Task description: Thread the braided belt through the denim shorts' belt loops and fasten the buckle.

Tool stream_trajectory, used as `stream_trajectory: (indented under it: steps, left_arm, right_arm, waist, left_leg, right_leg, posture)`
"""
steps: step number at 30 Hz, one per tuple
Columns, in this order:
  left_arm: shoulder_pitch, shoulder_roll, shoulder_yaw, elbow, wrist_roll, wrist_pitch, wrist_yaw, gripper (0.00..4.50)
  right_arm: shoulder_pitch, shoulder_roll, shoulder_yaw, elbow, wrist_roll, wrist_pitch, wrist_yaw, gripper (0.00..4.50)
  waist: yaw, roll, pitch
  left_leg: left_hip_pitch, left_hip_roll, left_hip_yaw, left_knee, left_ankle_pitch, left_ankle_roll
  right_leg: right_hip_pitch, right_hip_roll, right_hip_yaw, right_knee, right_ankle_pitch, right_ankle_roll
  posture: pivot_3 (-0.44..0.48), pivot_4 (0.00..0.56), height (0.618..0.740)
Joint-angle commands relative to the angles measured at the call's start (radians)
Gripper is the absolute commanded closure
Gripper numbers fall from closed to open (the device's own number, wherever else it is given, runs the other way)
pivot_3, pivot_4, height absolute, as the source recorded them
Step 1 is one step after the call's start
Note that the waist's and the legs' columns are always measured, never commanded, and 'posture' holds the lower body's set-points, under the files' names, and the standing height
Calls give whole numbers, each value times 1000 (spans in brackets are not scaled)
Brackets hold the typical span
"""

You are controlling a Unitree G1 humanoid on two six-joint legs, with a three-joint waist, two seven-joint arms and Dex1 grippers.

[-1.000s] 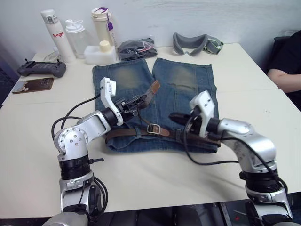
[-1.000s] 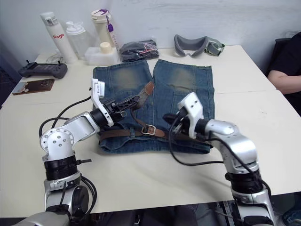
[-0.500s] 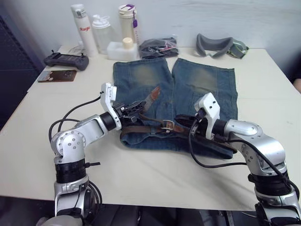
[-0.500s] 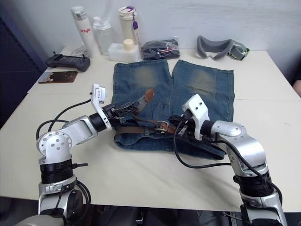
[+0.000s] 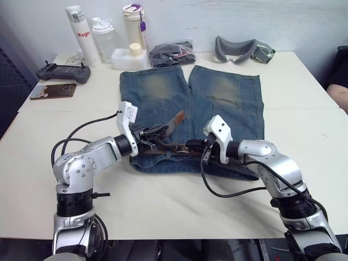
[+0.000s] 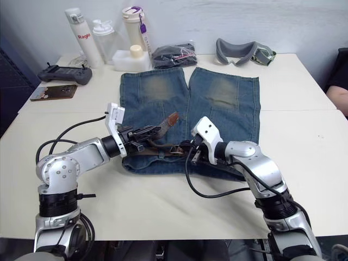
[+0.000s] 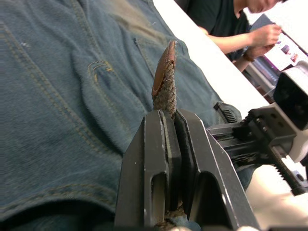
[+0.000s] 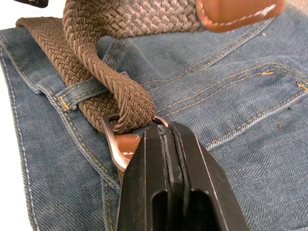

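Table: a cream-white rectangular tabletop (image 5: 179,201) carries everything.
Shorts: the faded blue denim shorts with yellowish-tan worn patches (image 5: 217,103) lie flat at the middle of the table, waistband toward the robot, legs pointing away.
Belt: the olive-brown braided fabric belt (image 8: 103,84) runs along the waistband, passes under a short blue denim belt loop (image 8: 79,91) and goes through the buckle frame; its reddish-brown leather tip (image 7: 163,67) sticks up over the shorts.
Back row: a white flask (image 5: 78,37), a clear bottle (image 5: 104,39), a cream tumbler with a purple strap (image 5: 135,27), a black bundle (image 5: 171,53) and grey padded goggles (image 5: 242,49) stand along the far edge; a black controller (image 5: 62,72) lies at the far left.
Left gripper: the black two-fingered left gripper (image 7: 168,120) is clenched on the braided belt just below the leather tip.
Right gripper: the black two-fingered right gripper (image 8: 166,132) is pressed closed at the buckle's brown leather trim.
Buckle: the small silvery metal frame buckle (image 8: 113,139) lies on the waistband, against the right fingertips.
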Motion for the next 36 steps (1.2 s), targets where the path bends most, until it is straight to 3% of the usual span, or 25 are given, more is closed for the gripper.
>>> stream_trajectory:
  steps: [1,9,14,20,28,36]
  left_arm:
    - [2,6,-7,-39,1,-28,-18,4500]
    - [32,30,-24,-52,37,-66,-46,4500]
    - [114,88,12,-45,111,-246,-166,4500]
    - [202,32,121,-21,78,-364,-155,4500]
    - [226,-36,107,-27,82,-403,-117,4500]
    - [257,-42,91,-21,90,-405,-123,4500]
  right_arm:
    - [-9,16,20,5,-12,-10,6,4456]
    - [-7,-20,5,-14,-5,43,21,4456]
    - [-22,-46,-96,-67,96,109,54,4456]
    - [-52,-90,-97,-47,101,126,83,4456]
    - [-80,-58,-46,-29,100,118,104,4456]
    - [-91,-12,-26,-13,104,121,103,4456]
  waist:
    - [0,0,0]
    - [-1,0,0]
    - [0,0,0]
    - [0,-1,0]
    - [0,-2,1]
    - [0,-2,1]
  left_leg:
    - [0,0,0,0,0,0]
    - [1,0,-1,-1,0,-1]
    - [1,-1,-2,-1,0,-1]
    - [0,0,-2,-3,0,-1]
    - [0,-1,-2,-3,0,-1]
    - [0,-1,-2,-3,0,-1]
  right_leg:
    - [0,0,0,0,0,0]
    - [-1,1,0,-1,0,0]
    - [-1,0,0,-2,0,0]
    - [-1,0,-1,-7,0,-1]
    - [0,0,-1,-7,0,-1]
    - [0,0,-1,-7,0,-1]
  posture:
    - [0,150,627]
    - [0,150,627]
    - [0,150,627]
    - [0,150,627]
    - [0,150,627]
    - [0,150,627]
